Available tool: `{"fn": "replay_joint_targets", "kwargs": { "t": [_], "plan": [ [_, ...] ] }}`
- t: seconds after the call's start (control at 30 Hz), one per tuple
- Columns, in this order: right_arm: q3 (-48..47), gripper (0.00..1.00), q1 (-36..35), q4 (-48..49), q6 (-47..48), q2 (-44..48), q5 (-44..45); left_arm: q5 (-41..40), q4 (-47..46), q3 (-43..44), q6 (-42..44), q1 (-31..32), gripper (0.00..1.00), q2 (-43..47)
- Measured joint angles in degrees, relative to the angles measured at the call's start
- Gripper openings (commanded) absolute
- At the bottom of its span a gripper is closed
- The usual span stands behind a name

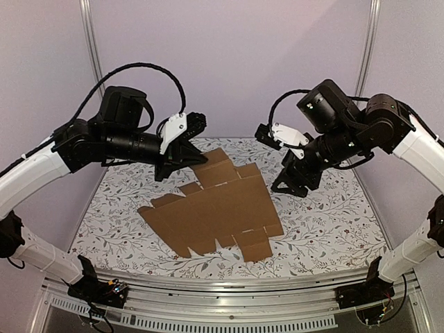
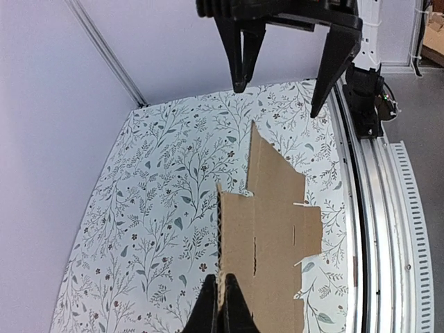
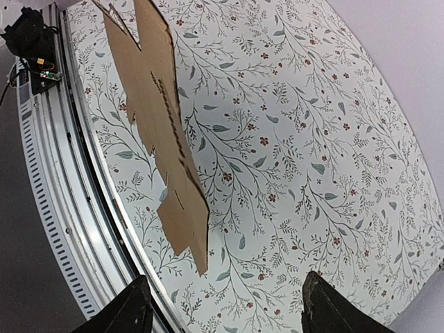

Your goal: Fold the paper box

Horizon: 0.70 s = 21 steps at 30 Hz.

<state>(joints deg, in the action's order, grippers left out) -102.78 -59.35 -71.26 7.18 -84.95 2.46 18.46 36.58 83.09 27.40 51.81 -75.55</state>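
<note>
The paper box [image 1: 215, 211] is a flat die-cut sheet of plain brown cardboard, unfolded, with its flaps and notches showing. It hangs over about the middle of the table [image 1: 333, 229], which is covered with a white cloth printed with leafy sprigs. The sheet's near flaps hang above the cloth a little way from the aluminium rail [image 1: 222, 286] along the front edge, while its far end slopes upward. The left gripper [image 1: 189, 158] has that raised far end. In the left wrist view its two black fingers [image 2: 211, 309] are pressed tight together on the sheet's corrugated edge, and the cardboard runs away from them toward the table. The right gripper [image 1: 290, 186] hangs over the cloth just beside the sheet's far right corner and is apart from it. Its fingers [image 3: 135, 309] are spread wide with only patterned cloth between them – nothing is grasped. From the right wrist the sheet shows at the upper left, well clear of those fingers. The left wrist view also catches the right gripper from across the table, its jaws parted above the cloth beyond the sheet.
</note>
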Motion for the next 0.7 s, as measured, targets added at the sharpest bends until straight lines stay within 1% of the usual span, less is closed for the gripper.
{"fn": "replay_joint_targets", "kwargs": {
  "t": [0.1, 0.23, 0.43, 0.57, 0.7],
  "plan": [
    [4.79, 0.77, 0.0, 3.67, 0.79, 5.01, 1.79, -1.77, -4.63, -3.89, -4.17, 0.0, 0.0, 3.08],
    [10.78, 0.78, 0.0, 9.03, 2.75, 10.62, 1.75, -4.63, -10.58, -7.19, -11.08, 0.0, 0.0, 6.8],
    [12.59, 0.8, 0.0, 15.45, 6.45, 15.28, -0.22, -8.55, -17.75, -10.91, -22.47, 0.0, 0.0, 13.35],
    [12.2, 0.8, 0.0, 17.88, 8.37, 16.94, -0.2, -11.69, -23.89, -16.33, -34.03, 0.04, 0.0, 19.02],
    [11.87, 0.8, 0.0, 19.5, 10.1, 16.83, 0.0, -15.87, -32.0, -25.44, -47.56, 0.04, 0.0, 24.37]
  ]
}}
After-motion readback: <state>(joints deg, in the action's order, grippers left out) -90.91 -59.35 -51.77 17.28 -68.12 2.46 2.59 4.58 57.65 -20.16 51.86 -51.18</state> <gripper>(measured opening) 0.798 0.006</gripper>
